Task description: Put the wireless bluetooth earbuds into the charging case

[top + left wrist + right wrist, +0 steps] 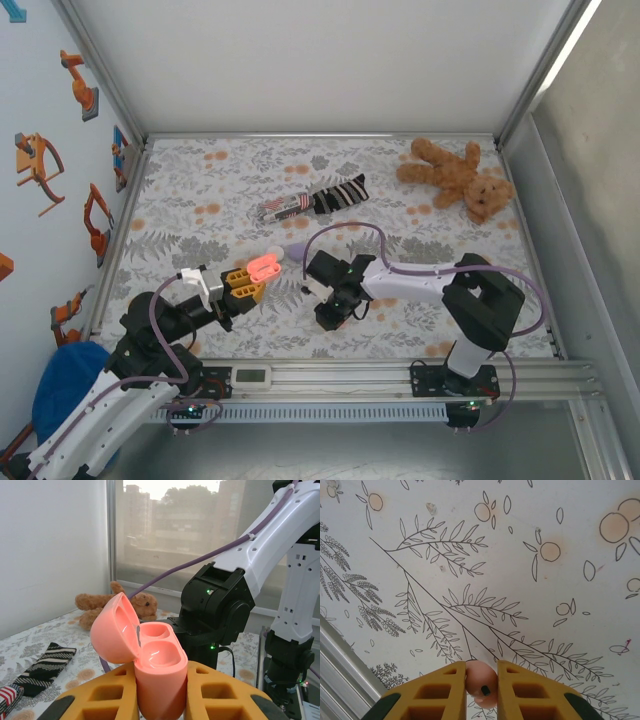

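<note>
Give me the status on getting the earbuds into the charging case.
Done: the charging case is gripped upright in the left end effector, lid open. In hand: the right end effector is shut on one earbud over the floral table cover, apart from the case. Left: carry it over and seat it. Both wells look empty, so two buds remain to go in.

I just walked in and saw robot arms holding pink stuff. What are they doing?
The left gripper is holding a pink charging case with its lid flipped open, and both little cups inside look empty. The right gripper is pinching one tiny pink earbud over the flowery tablecloth. The earbud is not in the case yet.
</note>
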You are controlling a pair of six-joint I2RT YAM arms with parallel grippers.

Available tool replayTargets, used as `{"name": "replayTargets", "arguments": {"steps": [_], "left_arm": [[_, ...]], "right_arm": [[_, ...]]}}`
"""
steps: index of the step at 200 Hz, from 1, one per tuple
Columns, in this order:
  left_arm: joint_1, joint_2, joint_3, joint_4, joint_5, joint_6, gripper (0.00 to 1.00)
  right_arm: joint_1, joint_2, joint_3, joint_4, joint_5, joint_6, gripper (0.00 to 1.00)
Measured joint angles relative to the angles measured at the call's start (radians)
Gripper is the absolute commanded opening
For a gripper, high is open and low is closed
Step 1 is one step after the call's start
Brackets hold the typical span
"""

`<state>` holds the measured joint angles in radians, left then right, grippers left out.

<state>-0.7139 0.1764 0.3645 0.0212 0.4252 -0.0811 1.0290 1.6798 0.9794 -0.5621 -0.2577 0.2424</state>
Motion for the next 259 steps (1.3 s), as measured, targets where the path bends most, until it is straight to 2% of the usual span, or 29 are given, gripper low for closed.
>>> {"name": "replayTargets", "arguments": {"steps": [37, 92, 154, 259], "left_arm": [[0.0, 0.0, 0.0, 0.0, -0.004, 0.0, 0.0], [0.0, 0.026, 0.0, 0.013, -0.007, -0.013, 0.0], [0.0, 0.141, -0.032, 0.146, -0.01, -0.064, 0.0], [0.0, 0.387, -0.042, 0.39, 0.022, -0.151, 0.0]], "right_arm": [[0.0, -0.044, 0.0, -0.011, 0.027, -0.001, 0.18], [0.0, -0.27, 0.036, -0.059, 0.122, -0.019, 0.18], [0.0, -0.47, 0.13, -0.077, 0.227, -0.116, 0.18], [0.003, -0.565, 0.208, 0.079, 0.201, -0.302, 0.19]]}}
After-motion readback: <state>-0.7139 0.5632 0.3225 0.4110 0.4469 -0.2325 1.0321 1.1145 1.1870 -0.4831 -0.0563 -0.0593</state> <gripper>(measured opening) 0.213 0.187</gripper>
